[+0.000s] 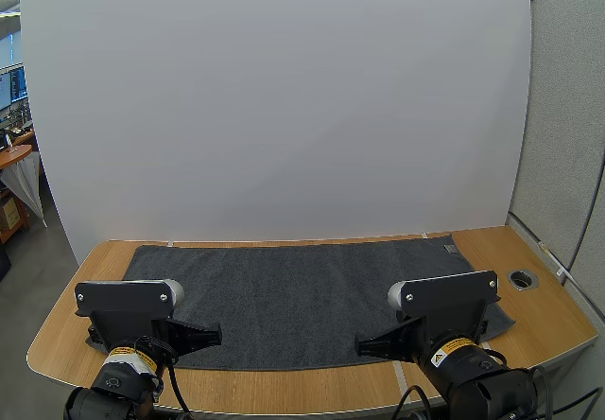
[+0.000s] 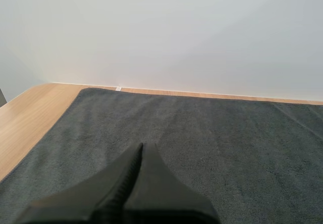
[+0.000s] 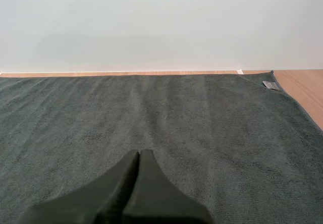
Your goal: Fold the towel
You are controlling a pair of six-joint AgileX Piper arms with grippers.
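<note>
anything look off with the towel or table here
Nothing stands out. The towel lies flat and unfolded on the table, without bunching, and the left gripper and right gripper are shut over its near edge.

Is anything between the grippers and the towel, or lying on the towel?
Nothing visible does. The towel lies flat and bare on the table; the left gripper and right gripper, both shut, sit over its near edge.

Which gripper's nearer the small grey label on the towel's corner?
Right. The right gripper, jaws shut, is over the dark grey cloth towel's near edge, on the side of the small grey label at its far right corner; the left gripper is over the left end.
</note>
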